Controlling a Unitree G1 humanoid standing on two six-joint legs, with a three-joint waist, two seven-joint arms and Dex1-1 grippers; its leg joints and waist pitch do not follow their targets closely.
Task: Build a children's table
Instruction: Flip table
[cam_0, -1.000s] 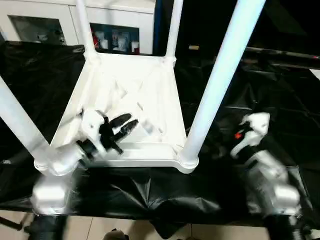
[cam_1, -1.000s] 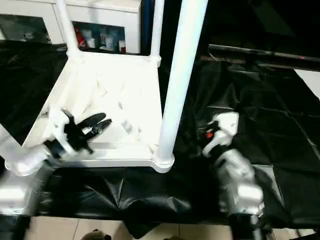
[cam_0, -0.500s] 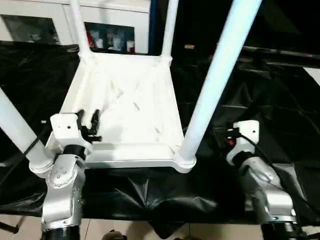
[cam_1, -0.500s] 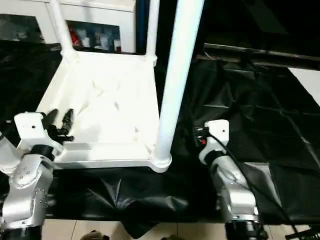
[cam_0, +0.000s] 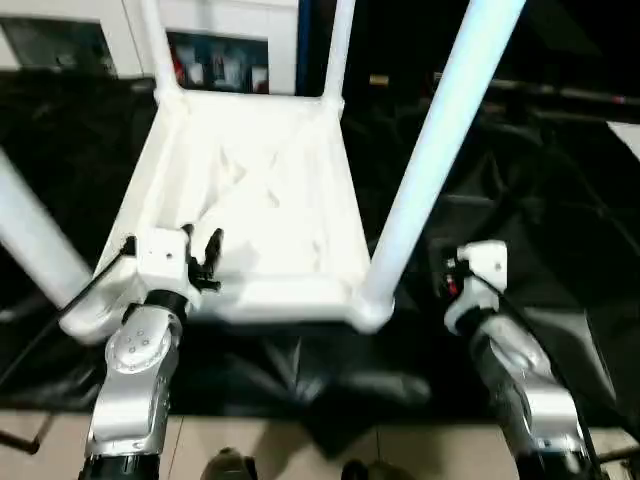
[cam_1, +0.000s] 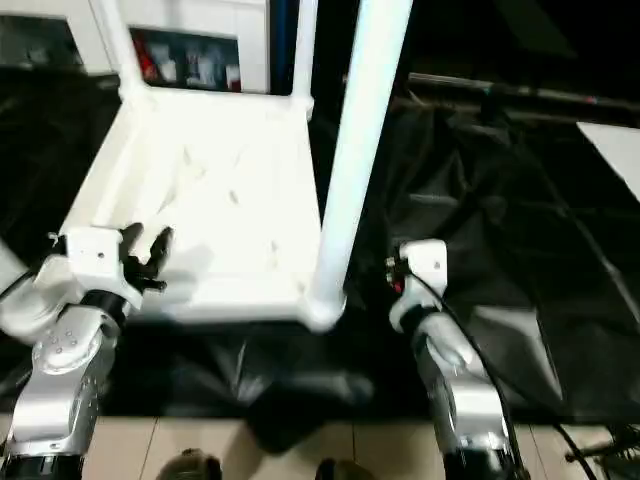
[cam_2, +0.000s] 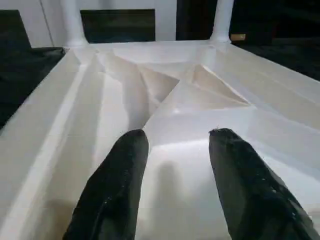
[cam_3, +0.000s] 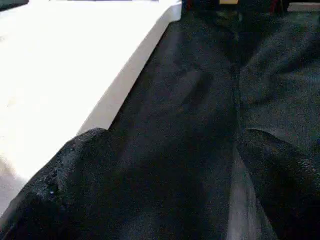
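We see the children's table (cam_0: 255, 190) lying upside down on the black sheet (cam_0: 560, 230), ribbed underside facing up and its legs (cam_0: 440, 140) standing upright. Our left gripper (cam_2: 175, 150) hovers over the near rim, fingers (cam_2: 117, 175) parted around nothing. Our right gripper (cam_3: 165, 165) spreads wide above the sheet beside the tabletop's edge.

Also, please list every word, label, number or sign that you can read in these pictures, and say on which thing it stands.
No text can be read.
The items on the cabinet shelf behind the children's table show coloured patches, too blurred to read.
A small yellowish tag behind the table is too small to read.
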